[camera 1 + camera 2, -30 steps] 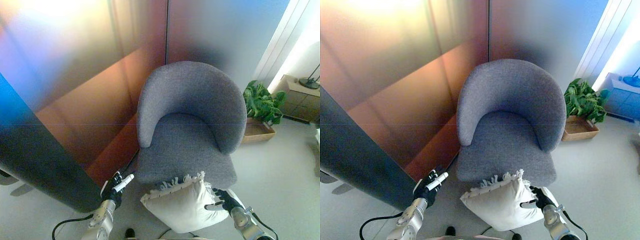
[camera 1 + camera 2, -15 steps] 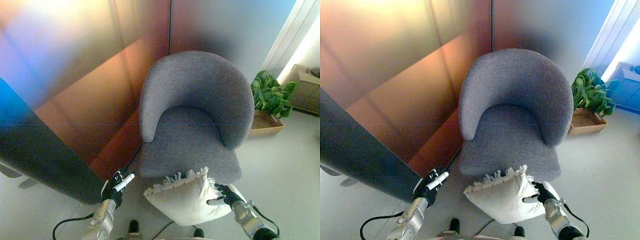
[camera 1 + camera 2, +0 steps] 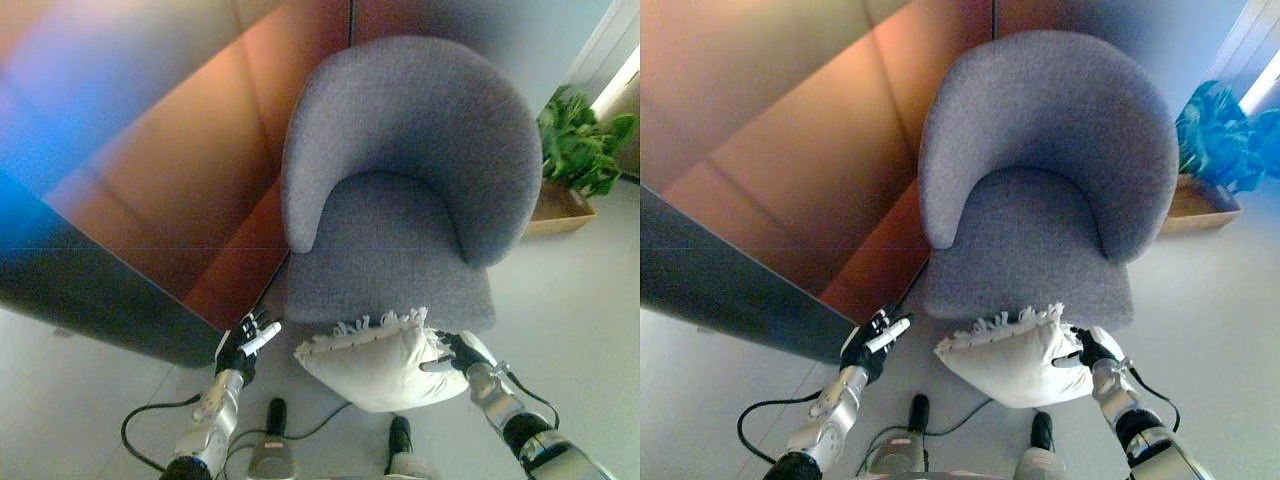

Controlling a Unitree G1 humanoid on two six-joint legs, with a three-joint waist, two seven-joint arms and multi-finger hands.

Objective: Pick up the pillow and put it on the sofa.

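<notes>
A white pillow (image 3: 375,358) with a fringed edge hangs in the air just in front of the grey armchair's seat (image 3: 395,255). My right hand (image 3: 455,352) is shut on the pillow's right side, its thumb pressed into the cloth. The pillow's fringe overlaps the seat's front edge in both views. My left hand (image 3: 246,343) is off to the pillow's left, apart from it, with fingers relaxed and empty. The chair's curved back (image 3: 1055,95) rises behind the seat.
A dark partition panel (image 3: 110,310) and a brown wall panel (image 3: 180,170) stand to the chair's left. A potted green plant (image 3: 585,150) in a wooden tray sits on the floor to the chair's right.
The camera has tipped downward and closer, so the chair fills more of the view. The pillow, still in my right hand, has come nearer the seat's front edge.
</notes>
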